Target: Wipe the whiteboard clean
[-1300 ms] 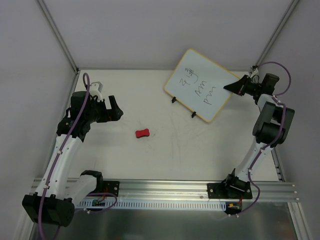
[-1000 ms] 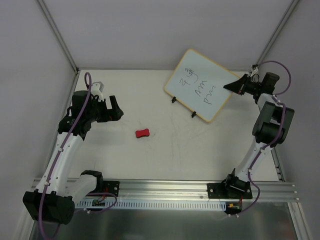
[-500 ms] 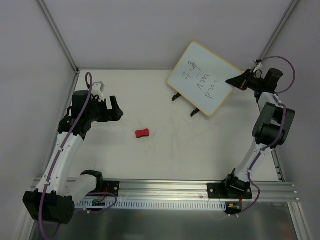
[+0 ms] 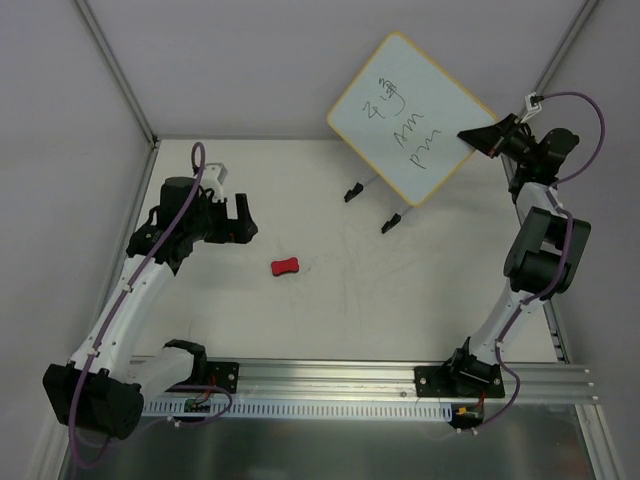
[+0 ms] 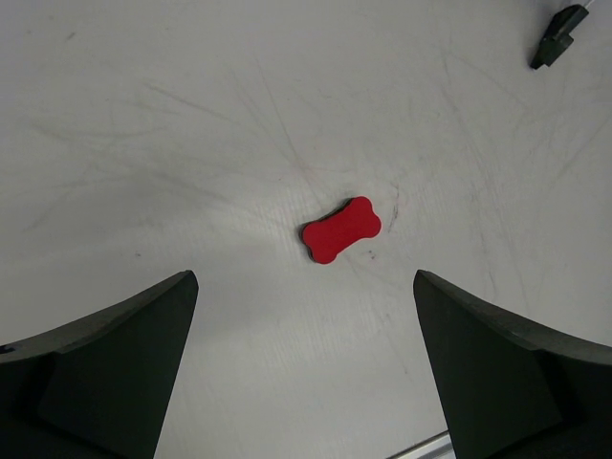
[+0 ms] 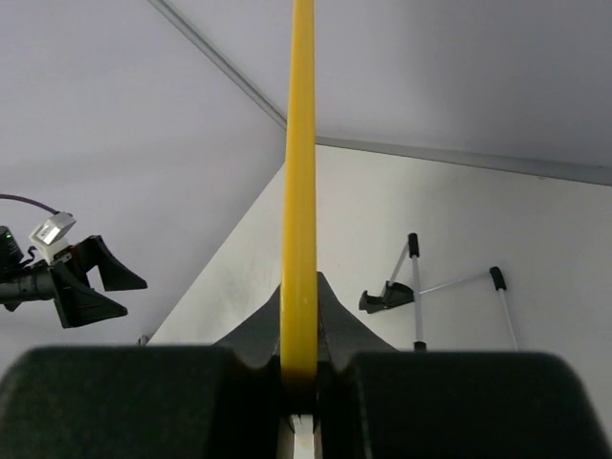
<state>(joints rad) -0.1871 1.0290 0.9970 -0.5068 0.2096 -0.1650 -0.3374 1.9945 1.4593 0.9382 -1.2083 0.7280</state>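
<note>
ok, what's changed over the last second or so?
The right gripper, shut on the whiteboard edge, has raised it off its wire stand and toward the far wall; the stand stayed put. The left gripper, open, shifted slightly toward the centre. The red eraser hasn't moved, and the scribbles are unerased.

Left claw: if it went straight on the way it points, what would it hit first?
Probably the red eraser, lying almost dead ahead of the open left claw in its wrist view, or the table just beside it. Nothing else shows in that line, though depth is hard to judge.
</note>
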